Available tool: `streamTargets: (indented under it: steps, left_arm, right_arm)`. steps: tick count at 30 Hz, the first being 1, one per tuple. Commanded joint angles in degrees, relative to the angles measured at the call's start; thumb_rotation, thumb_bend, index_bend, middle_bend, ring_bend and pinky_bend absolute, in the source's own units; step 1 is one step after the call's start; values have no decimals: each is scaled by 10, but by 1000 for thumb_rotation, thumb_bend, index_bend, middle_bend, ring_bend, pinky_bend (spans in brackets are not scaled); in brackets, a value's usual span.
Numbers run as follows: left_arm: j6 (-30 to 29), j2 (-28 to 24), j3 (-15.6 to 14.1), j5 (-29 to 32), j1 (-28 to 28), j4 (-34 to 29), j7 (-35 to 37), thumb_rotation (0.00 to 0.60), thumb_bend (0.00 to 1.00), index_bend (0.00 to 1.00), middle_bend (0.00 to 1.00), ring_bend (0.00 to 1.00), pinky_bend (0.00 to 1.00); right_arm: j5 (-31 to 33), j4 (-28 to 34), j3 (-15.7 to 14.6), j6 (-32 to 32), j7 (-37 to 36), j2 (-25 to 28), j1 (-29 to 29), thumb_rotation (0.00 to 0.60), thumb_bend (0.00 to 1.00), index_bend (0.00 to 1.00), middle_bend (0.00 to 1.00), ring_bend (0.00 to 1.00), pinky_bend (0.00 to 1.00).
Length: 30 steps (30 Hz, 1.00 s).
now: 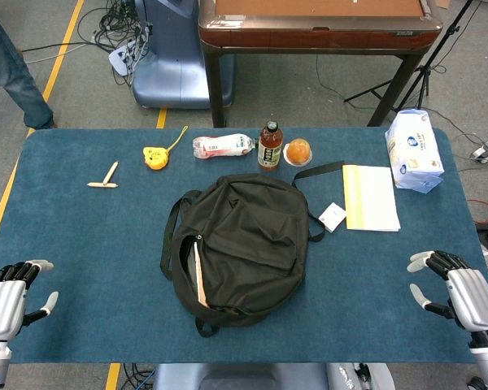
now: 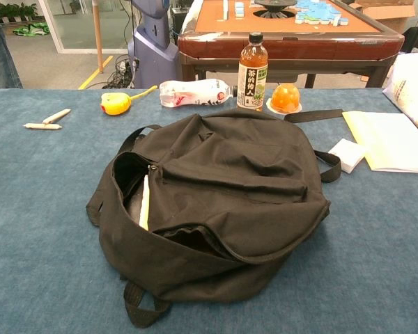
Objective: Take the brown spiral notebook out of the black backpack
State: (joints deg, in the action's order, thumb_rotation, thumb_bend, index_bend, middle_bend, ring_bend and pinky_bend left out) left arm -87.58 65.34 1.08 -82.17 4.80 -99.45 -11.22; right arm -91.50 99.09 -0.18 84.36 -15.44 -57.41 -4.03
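Black backpack [image 1: 244, 244] lying flat mid-surface, main zip open along its left edge. Pale edge of the notebook [image 1: 199, 276] showing inside that opening, tucked upright against the bag's wall; cover colour and spiral not readable from here. Same pale strip visible in the chest view, notebook [image 2: 145, 203] sitting just inside the dark mouth of the backpack [image 2: 230, 202]. Straps trailing out at the left side and toward the far right corner of the bag.

Left hand [image 1: 12, 296] low at the near left corner of the blue surface [image 1: 81, 236], released, fingers spread, holding nothing, well apart from the bag. Right hand [image 1: 455, 288] at the near right corner, likewise released with fingers apart, touching nothing. Neither hand seen in the chest view.

Behind the bag, in a row: yellow tape measure [image 1: 155, 154], crumpled plastic bottle [image 1: 222, 146] on its side, upright tea bottle [image 1: 269, 146], orange [image 1: 298, 151] on a small white dish. Right of the bag: small white box [image 1: 332, 216] just beside a strap, then a yellowish pad of paper [image 1: 371, 197], then a white and blue plastic pack [image 1: 413, 151] at the far right. Two pale sticks [image 1: 105, 177] crossed at the far left.
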Motion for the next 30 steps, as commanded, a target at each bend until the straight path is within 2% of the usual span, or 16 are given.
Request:
streamTargets:
  steps: [1, 8, 13, 17, 23, 30]
  left_arm:
    - [3, -1, 0, 1, 0, -1, -1, 600, 269, 335, 299, 248, 201]
    - [4, -2, 3, -2, -2, -5, -2, 600, 269, 335, 299, 248, 201]
    - [3, -5, 6, -5, -2, -9, -4, 600, 269, 335, 299, 248, 201]
    - [5, -9, 7, -7, -2, -14, -6, 600, 269, 335, 299, 248, 201]
    - [6, -17, 7, -11, -3, -22, -9, 600, 269, 335, 299, 248, 201]
    - [6, -21, 8, -12, -5, -27, -10, 600, 269, 335, 299, 248, 201]
  right_arm:
    - [-6, 2, -2, -2, -3, 1, -2, 600, 354, 461, 349, 261, 288]
    - [-42, 23, -6, -29, -2, 12, -28, 600, 338, 446, 346, 261, 288]
    - [-79, 57, -5, -88, 14, 17, -79, 600, 303, 398, 341, 262, 288]
    - [-92, 85, 1, -159, 45, 7, -130, 600, 250, 334, 321, 259, 288]
    - [-55, 107, 25, -280, 106, -42, -210, 600, 196, 262, 268, 194, 288]
    - [13, 91, 59, -392, 176, -119, -296, 600, 193, 257, 222, 141, 282]
